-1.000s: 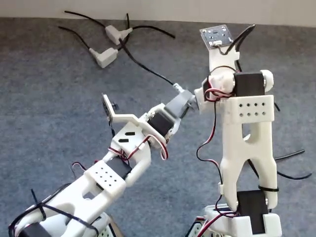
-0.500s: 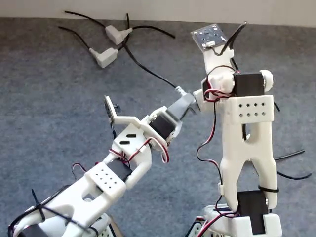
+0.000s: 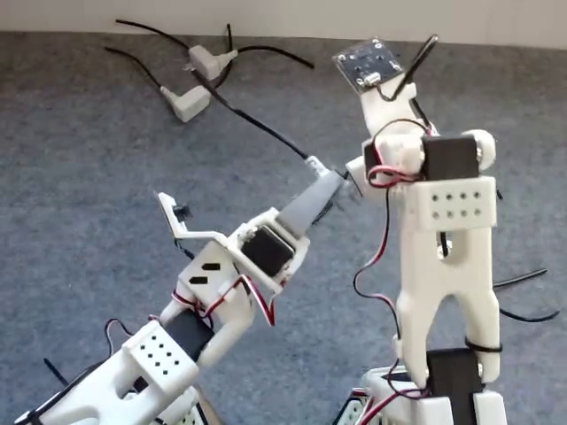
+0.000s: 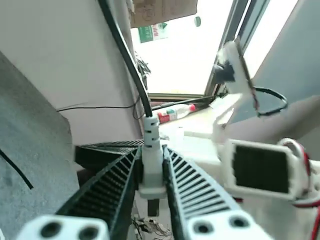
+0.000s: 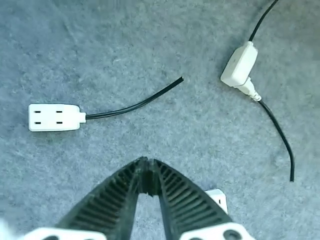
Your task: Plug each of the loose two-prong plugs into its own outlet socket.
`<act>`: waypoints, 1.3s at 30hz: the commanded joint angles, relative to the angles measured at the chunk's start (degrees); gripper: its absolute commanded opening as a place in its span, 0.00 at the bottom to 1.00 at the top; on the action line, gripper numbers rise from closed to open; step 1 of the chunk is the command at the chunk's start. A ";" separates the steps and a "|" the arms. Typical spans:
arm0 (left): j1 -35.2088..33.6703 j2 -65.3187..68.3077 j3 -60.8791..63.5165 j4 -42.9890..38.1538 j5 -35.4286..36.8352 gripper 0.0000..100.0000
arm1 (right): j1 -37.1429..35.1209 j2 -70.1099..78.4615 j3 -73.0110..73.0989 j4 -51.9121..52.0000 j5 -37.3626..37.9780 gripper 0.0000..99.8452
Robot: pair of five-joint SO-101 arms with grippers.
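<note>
Clamping the plug [image 4: 150, 135] between the left fingers [image 4: 110, 182], one ribbed pad pressing on each flank of its white body. Holding it lifted off the bench [image 3: 89, 195], near the middle of the high view and just beside the right arm's wrist. Trailing its black cord [image 4: 127, 52] out past the fingertips and, in the high view, away over the bench toward the far side.

Slanting the left arm [image 3: 213, 283] up from the near left corner toward the middle, wrist stretched forward. Standing the right arm [image 3: 443, 257] almost upright at the near right, wrist bending over forward with the camera board on top. Pinching the right fingers [image 5: 117, 197] together, tip against tip, gripping nothing, and aiming them down at the bench.

Looking down past them on the socket [image 5: 54, 117], lying flat with its slotted face up, both pairs of slots uncovered, a short black lead running from one end to a cut tip. Showing a second white piece [image 5: 239, 65] well apart from the socket, lying on the bench with a black cord leaving its narrow end. Showing also a small white corner [image 5: 216, 199] just beside one right finger, too hidden to name.

Resting one white block [image 3: 210, 60] and another block [image 3: 188, 102] near each other at the far left of the bench in the high view, each on a black cord, well apart from both arms. Being unable to tell whether these two match the things under the right wrist.
</note>
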 commanded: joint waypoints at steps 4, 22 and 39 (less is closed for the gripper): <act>-9.98 2.68 -6.64 2.20 0.09 0.01 | 0.57 -7.25 -4.88 4.70 0.09 0.01; -9.10 2.68 -6.46 2.46 0.26 0.01 | -8.92 -8.22 -0.75 5.41 11.08 0.01; 4.18 -16.66 4.35 2.55 -8.35 0.01 | -10.77 -8.31 -1.36 4.88 20.57 0.01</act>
